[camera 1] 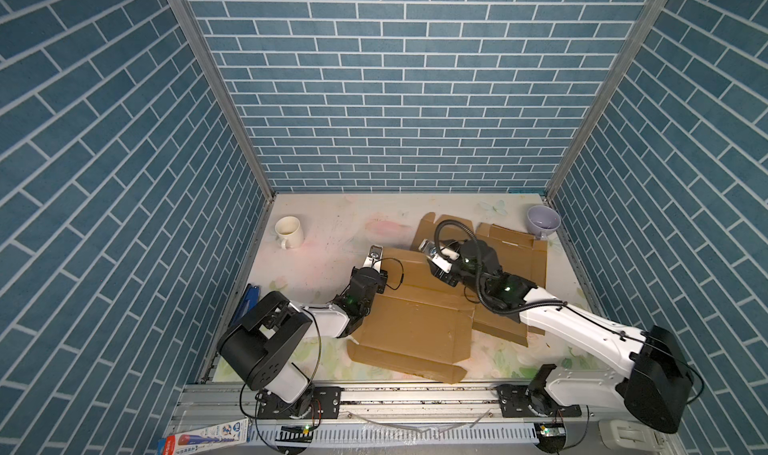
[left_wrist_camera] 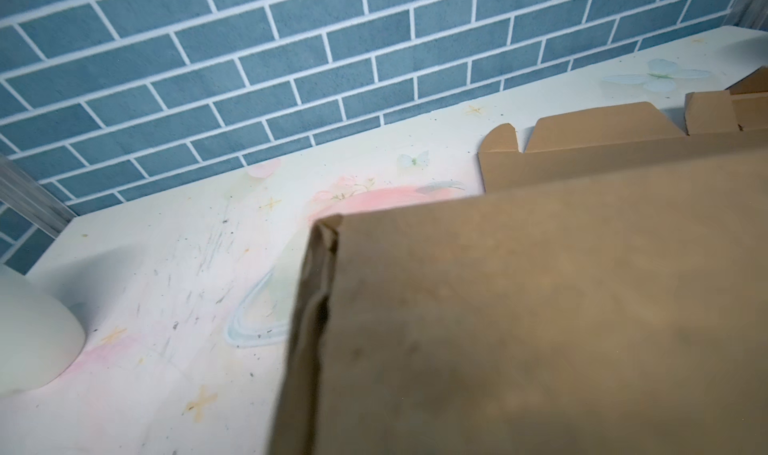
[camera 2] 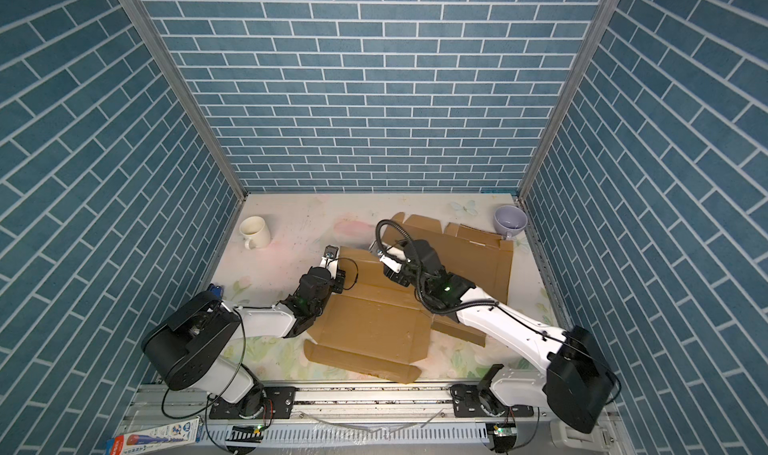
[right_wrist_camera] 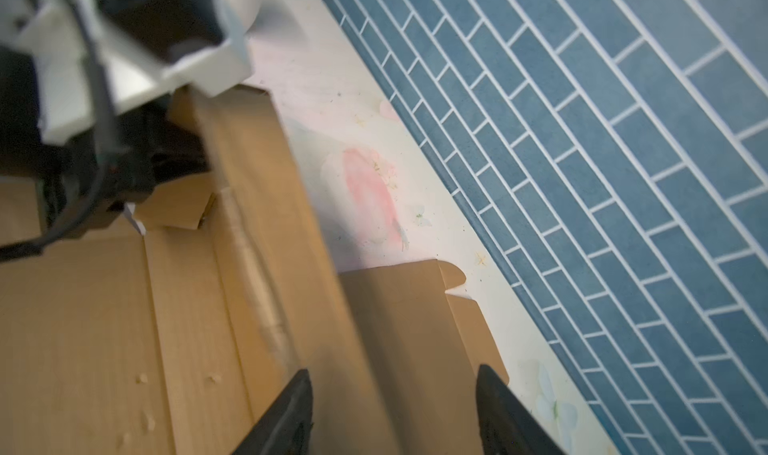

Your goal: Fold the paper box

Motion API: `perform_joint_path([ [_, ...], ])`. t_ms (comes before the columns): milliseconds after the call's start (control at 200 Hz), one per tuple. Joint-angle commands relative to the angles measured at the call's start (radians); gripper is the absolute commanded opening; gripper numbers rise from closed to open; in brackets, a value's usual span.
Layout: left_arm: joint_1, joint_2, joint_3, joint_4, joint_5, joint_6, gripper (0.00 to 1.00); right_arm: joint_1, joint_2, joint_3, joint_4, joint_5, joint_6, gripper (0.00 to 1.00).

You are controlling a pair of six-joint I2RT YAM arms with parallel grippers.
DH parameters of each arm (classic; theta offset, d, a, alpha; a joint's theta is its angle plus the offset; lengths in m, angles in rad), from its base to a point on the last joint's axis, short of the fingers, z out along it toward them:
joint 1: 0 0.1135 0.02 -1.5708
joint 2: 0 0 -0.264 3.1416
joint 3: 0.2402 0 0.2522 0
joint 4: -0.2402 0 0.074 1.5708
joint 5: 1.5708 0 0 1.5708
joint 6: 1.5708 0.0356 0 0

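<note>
only the left gripper (camera 1: 375, 251) pinches the paper box (camera 1: 415, 324).

We are seeing the paper box (camera 1: 415, 324) showing as matt brown cardboard, creased and dented in spots. The worktop (camera 1: 332, 232) is looking smooth, with a pale printed finish that is carrying grey scuffs. The white mug (camera 1: 289, 230) and the lilac cup (camera 1: 543, 221) are showing a soft sheen like glazed ceramic. The near rail (camera 1: 415, 394) is reading to us as bare ribbed metal.
</note>
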Motion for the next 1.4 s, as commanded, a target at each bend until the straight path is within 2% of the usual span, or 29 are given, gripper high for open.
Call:
perform_joint_path([
  [0, -0.019, 0.035, -0.038, 0.170, -0.111, 0.077, 0.00, -0.078, -0.057, 0.102, -0.207, -0.156, 0.383, 0.60],
  [105, -0.029, 0.065, -0.088, 0.268, -0.128, 0.069, 0.00, -0.169, -0.021, 0.268, -0.507, -0.098, 0.646, 0.54],
  [170, -0.031, 0.065, -0.104, 0.270, -0.130, 0.059, 0.00, -0.187, 0.001, 0.343, -0.671, -0.029, 0.800, 0.47],
  [240, -0.035, 0.061, -0.135, 0.294, -0.135, 0.057, 0.00, -0.188, -0.001, 0.371, -0.827, 0.024, 1.001, 0.47],
  [340, -0.036, 0.051, -0.173, 0.329, -0.139, 0.044, 0.00, -0.165, -0.041, 0.334, -0.885, 0.010, 1.224, 0.53],
  [475, -0.036, 0.046, -0.196, 0.340, -0.131, 0.040, 0.00, -0.122, -0.074, 0.278, -0.846, -0.007, 1.344, 0.63],
  [640, -0.043, 0.061, -0.209, 0.365, -0.135, 0.041, 0.00, -0.103, -0.008, 0.244, -0.782, -0.095, 1.379, 0.65],
  [795, -0.056, 0.093, -0.216, 0.410, -0.146, 0.050, 0.00, -0.103, 0.064, 0.202, -0.651, -0.152, 1.392, 0.64],
  [850, -0.059, 0.102, -0.217, 0.420, -0.151, 0.048, 0.00, -0.102, 0.093, 0.203, -0.612, -0.175, 1.394, 0.58],
  [895, -0.061, 0.107, -0.220, 0.428, -0.153, 0.043, 0.00, -0.101, 0.111, 0.200, -0.582, -0.238, 1.399, 0.53],
  [1030, -0.064, 0.112, -0.224, 0.437, -0.163, 0.034, 0.00, -0.114, 0.100, 0.158, -0.518, -0.317, 1.400, 0.26],
  [1095, -0.064, 0.106, -0.225, 0.433, -0.172, 0.030, 0.00, -0.146, 0.078, 0.134, -0.487, -0.384, 1.387, 0.24],
  [1165, -0.064, 0.096, -0.220, 0.407, -0.186, 0.024, 0.00, -0.184, 0.063, 0.149, -0.504, -0.489, 1.308, 0.29],
  [1275, -0.064, 0.061, -0.197, 0.308, -0.200, 0.004, 0.00, -0.281, 0.015, 0.242, -0.667, -0.607, 1.097, 0.42],
  [1395, -0.063, 0.052, -0.189, 0.282, -0.212, -0.008, 0.00, -0.469, -0.023, 0.304, -0.822, -0.569, 0.892, 0.44],
])
